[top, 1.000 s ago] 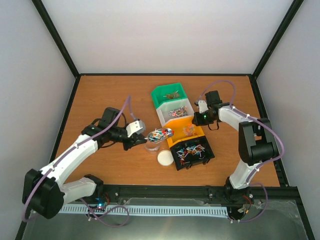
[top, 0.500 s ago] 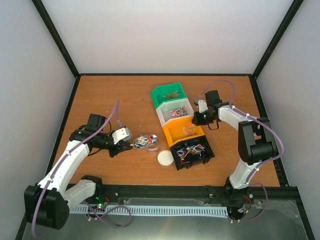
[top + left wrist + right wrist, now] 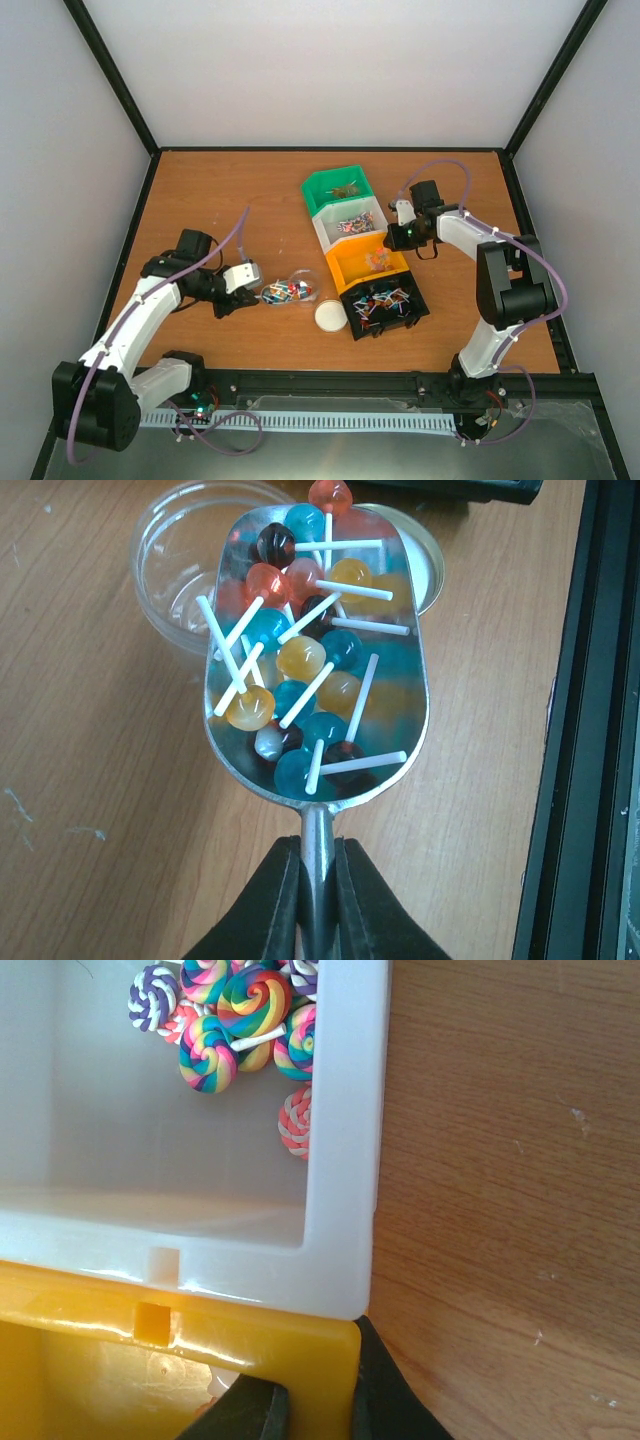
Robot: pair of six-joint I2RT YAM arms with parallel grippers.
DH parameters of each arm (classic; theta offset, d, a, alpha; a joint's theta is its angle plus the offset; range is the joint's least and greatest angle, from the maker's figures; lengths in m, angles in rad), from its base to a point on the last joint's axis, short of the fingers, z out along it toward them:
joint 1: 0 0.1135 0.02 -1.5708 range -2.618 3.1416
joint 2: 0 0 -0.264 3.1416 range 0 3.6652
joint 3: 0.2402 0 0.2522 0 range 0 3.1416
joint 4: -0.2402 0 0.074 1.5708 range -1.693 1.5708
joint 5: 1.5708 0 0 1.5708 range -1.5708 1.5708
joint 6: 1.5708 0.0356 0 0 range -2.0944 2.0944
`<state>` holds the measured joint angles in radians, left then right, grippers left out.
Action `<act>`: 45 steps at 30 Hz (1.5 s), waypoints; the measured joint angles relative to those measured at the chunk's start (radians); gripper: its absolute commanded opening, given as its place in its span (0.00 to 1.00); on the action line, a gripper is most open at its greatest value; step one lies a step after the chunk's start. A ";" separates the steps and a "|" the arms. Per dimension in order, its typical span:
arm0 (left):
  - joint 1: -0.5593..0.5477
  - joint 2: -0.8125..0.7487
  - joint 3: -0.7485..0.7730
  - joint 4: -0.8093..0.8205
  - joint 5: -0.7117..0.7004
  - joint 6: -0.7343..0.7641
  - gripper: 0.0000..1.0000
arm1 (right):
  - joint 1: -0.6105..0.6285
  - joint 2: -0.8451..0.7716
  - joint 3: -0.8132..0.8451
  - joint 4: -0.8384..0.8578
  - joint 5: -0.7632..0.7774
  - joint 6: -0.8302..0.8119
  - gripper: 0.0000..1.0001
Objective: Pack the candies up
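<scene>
From where I stand, the left pincer (image 3: 318, 880) is clenched on the thin stem of the metal scoop (image 3: 398, 705). The scoop hangs level over the bench (image 3: 220, 190), not far from the middle of its near edge. The candies (image 3: 300, 658) are heaped loose in the scoop: little glossy ball lollipops on white sticks, with one red one perched right at the tip. That tip reaches over the rim of the clear round jar (image 3: 175, 560), and the white lid (image 3: 430, 565) lies flat just beside it. I'd say these sweets are light, hard and slick. The round heads should roll at the slightest tilt, while the crossed sticks may snag and come out in a clump. They look too small to pinch singly, so the scoop's stem seems the right place to hold, and the pour should be slow. The jar looks light and might skid if bumped. A little right of the bench's middle, the right pincer (image 3: 315, 1400) is clamped on a corner wall of the orange bin (image 3: 100, 1360). That bin butts against the white bin (image 3: 340, 1160) of swirl lollipops (image 3: 240, 1000).
</scene>
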<state>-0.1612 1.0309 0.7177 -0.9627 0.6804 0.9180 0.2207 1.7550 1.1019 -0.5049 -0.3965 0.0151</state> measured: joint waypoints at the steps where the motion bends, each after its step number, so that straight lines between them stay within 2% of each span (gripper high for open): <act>1: 0.000 0.005 0.000 0.000 -0.003 0.000 0.01 | 0.000 0.000 0.000 0.000 0.001 0.000 0.03; 11: 0.002 0.048 0.013 0.000 -0.035 0.000 0.01 | 0.008 -0.011 0.000 -0.014 0.041 -0.018 0.06; 22: 0.002 0.063 0.024 0.003 -0.063 0.000 0.01 | 0.009 -0.015 0.006 -0.048 0.077 -0.075 0.26; 25: 0.003 0.077 0.027 0.005 -0.074 -0.001 0.01 | 0.009 -0.015 0.006 -0.053 0.085 -0.077 0.36; 30: 0.003 0.100 0.047 0.010 -0.084 -0.001 0.01 | 0.009 -0.015 0.006 -0.063 0.093 -0.088 0.59; 36: 0.003 0.114 0.070 0.000 -0.104 0.004 0.01 | 0.009 -0.025 0.011 -0.082 0.095 -0.097 0.71; 40: 0.003 0.119 0.090 -0.014 -0.121 0.011 0.01 | 0.008 -0.030 0.025 -0.086 0.092 -0.098 0.84; 45: 0.003 0.129 0.126 -0.041 -0.144 0.027 0.01 | 0.006 -0.034 0.031 -0.093 0.081 -0.103 0.92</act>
<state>-0.1581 1.1603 0.8436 -1.0035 0.5362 0.9447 0.2264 1.7206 1.1328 -0.5980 -0.3153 -0.0875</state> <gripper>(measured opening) 0.107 0.885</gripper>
